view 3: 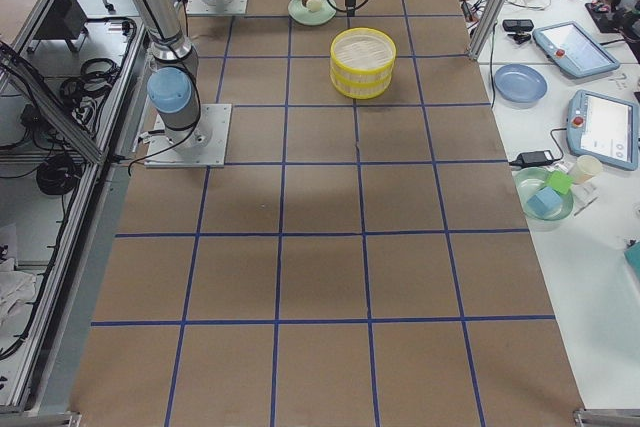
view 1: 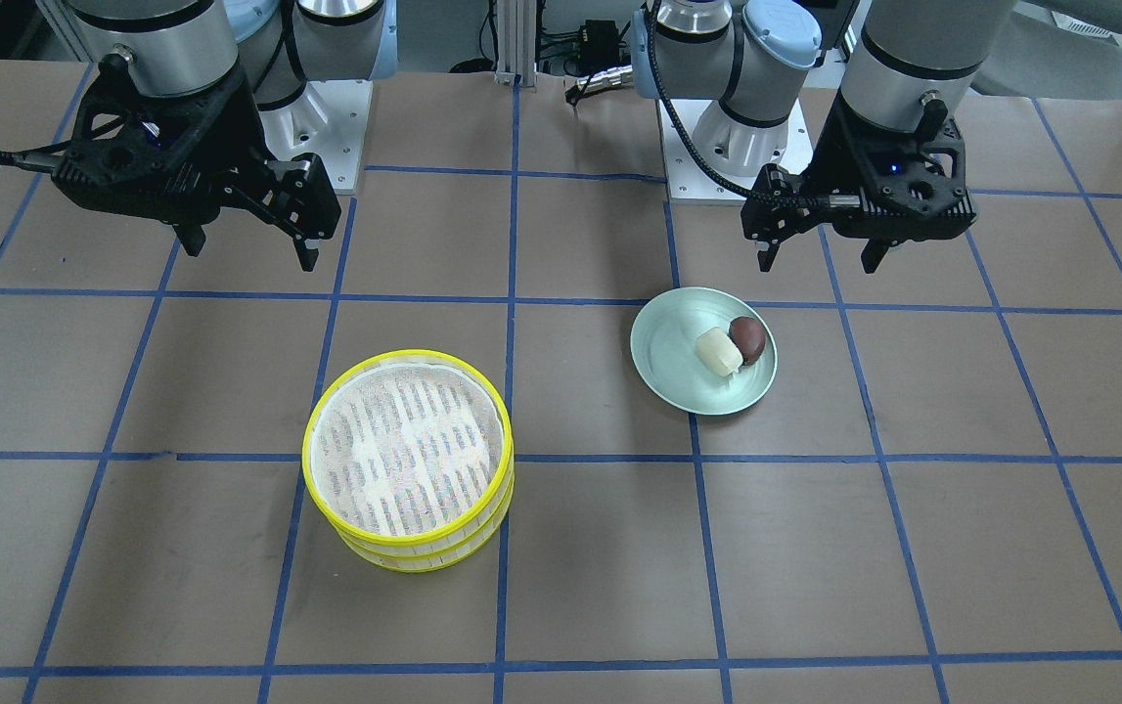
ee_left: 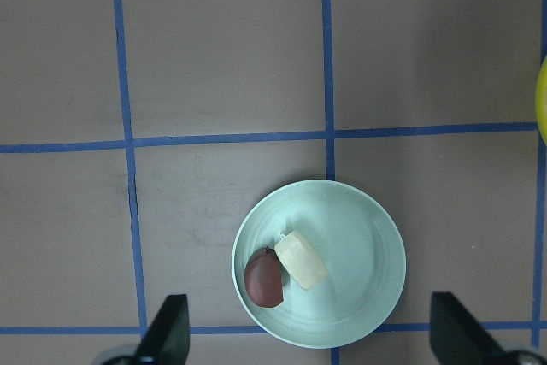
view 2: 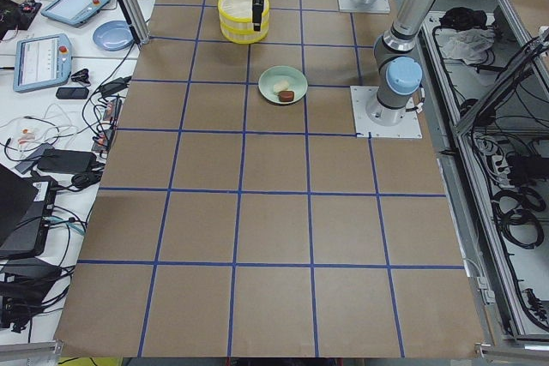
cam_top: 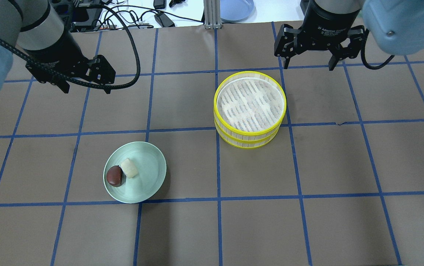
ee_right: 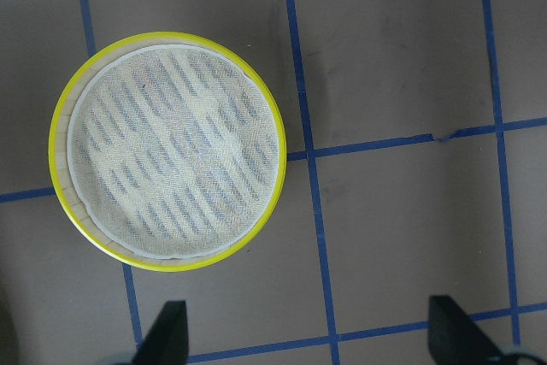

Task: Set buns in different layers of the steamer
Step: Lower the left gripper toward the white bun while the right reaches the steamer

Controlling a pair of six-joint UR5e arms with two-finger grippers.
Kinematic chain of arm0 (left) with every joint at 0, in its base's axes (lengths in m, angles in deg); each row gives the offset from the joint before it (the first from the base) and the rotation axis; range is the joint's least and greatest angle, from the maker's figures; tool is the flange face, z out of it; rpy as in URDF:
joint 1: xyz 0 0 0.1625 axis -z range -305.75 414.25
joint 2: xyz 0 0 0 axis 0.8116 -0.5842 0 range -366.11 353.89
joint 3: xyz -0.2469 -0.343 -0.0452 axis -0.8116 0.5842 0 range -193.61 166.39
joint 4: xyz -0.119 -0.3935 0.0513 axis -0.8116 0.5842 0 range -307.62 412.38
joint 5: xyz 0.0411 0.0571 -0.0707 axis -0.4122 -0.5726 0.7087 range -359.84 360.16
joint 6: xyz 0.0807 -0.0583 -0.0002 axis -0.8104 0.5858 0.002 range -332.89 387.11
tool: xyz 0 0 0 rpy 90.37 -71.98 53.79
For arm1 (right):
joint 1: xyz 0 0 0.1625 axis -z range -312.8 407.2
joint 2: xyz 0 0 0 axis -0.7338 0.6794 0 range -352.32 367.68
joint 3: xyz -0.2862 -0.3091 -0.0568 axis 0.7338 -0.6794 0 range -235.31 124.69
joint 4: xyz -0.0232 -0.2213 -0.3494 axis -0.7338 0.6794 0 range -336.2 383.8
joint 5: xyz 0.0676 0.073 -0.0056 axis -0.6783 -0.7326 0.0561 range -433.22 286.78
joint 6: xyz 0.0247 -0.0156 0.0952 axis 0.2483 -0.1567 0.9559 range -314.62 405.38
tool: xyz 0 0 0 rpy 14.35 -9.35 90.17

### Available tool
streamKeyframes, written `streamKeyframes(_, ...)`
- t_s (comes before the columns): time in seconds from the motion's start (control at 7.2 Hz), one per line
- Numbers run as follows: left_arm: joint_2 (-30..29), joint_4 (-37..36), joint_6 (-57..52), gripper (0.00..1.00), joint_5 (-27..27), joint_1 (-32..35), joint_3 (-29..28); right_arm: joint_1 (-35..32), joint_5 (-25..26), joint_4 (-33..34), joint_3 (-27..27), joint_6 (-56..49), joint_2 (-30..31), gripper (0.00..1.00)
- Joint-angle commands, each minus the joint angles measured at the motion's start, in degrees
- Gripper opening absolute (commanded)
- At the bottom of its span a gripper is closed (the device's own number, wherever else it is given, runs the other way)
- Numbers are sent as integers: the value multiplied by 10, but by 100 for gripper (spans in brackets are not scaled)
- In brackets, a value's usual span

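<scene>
Two yellow-rimmed steamer trays are stacked, the upper tray (cam_top: 216, 99) on the lower tray (cam_top: 247, 145), with nothing in the top one; the stack also shows in the front view (view 1: 307, 450) and the right wrist view (ee_right: 56, 138). The cream bun (cam_top: 129, 167) and the brown bun (cam_top: 114, 176) lie touching on a pale green plate (cam_top: 149, 170); they also show in the left wrist view, cream (ee_left: 301, 260) and brown (ee_left: 263, 278). My left gripper (cam_top: 86, 87) is open and empty, high above the table beyond the plate. My right gripper (cam_top: 309, 66) is open and empty, beyond the stack to its right.
The brown table is marked with a blue tape grid. The robot bases (view 1: 717, 147) stand at the table's near edge. A blue plate (cam_top: 236, 7) and cables lie off the far edge. Tablets and small items sit on the side table (view 3: 590, 127).
</scene>
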Motion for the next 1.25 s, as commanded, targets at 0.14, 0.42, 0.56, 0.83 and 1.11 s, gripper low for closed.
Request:
streamKeyframes(0.14,0,-2,-1,100,5,0,0,0,0,-1,0,0,-1,100)
streamKeyframes(0.42,3,3,1,100,-4,1,-1,-1,0,-2,1,0,-1,100)
streamKeyframes(0.56,3,5,1,100,-5,1,-1,-1,4,-5,4,0,-1,100)
streamKeyframes(0.83,3,22,1,100,-5,-12,-1,-2,7,60,80,5,-15,100)
streamKeyframes(1.11,-14,29,3,100,-2,-22,5,-2,8,221,167,4,-102,100)
